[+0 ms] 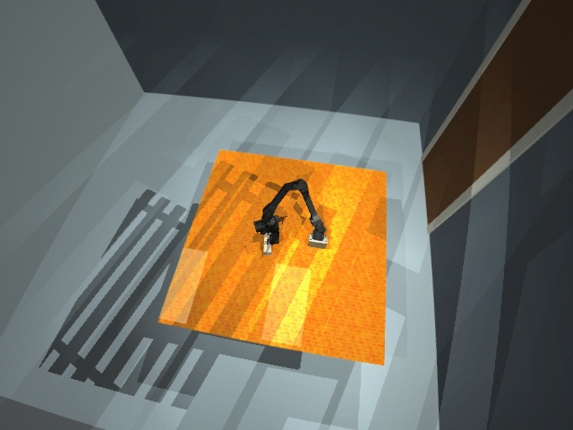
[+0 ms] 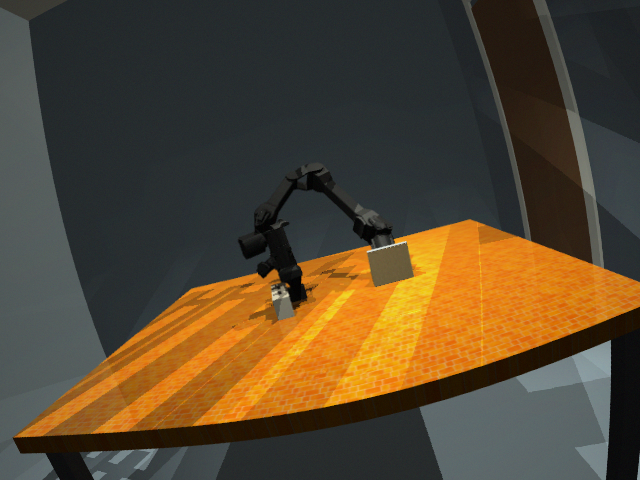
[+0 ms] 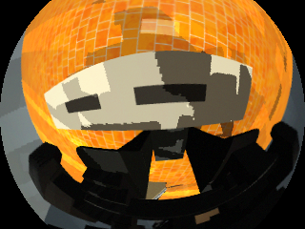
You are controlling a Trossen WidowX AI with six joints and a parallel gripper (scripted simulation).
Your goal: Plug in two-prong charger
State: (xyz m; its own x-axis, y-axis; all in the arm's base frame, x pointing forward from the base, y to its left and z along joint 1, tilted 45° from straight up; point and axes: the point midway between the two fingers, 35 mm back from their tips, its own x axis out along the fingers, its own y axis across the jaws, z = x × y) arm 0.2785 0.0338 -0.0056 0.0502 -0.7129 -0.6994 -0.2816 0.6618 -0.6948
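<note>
The power strip (image 1: pixel 267 250) (image 2: pixel 283 308) (image 3: pixel 116 86) is a pale block on the table, partly in shadow. In the wrist view it lies across the middle, with two dark rectangular patches on its top. My gripper (image 1: pixel 274 239) (image 2: pixel 298 296) (image 3: pixel 166 126) points down right beside the strip, low over the table. It is shut on the charger (image 3: pixel 170 151), a small dark grey block between the fingertips at the strip's near edge in the wrist view. The charger's prongs are not visible, and I cannot tell whether it touches the strip. The top and exterior views do not show the charger clearly.
The orange brick-patterned table (image 1: pixel 342 296) (image 2: pixel 454 330) carries the strip and the arm. The arm's pale base block (image 1: pixel 318 242) (image 2: pixel 391 265) stands right of the strip in the top and exterior views. Striped shadows cross the table.
</note>
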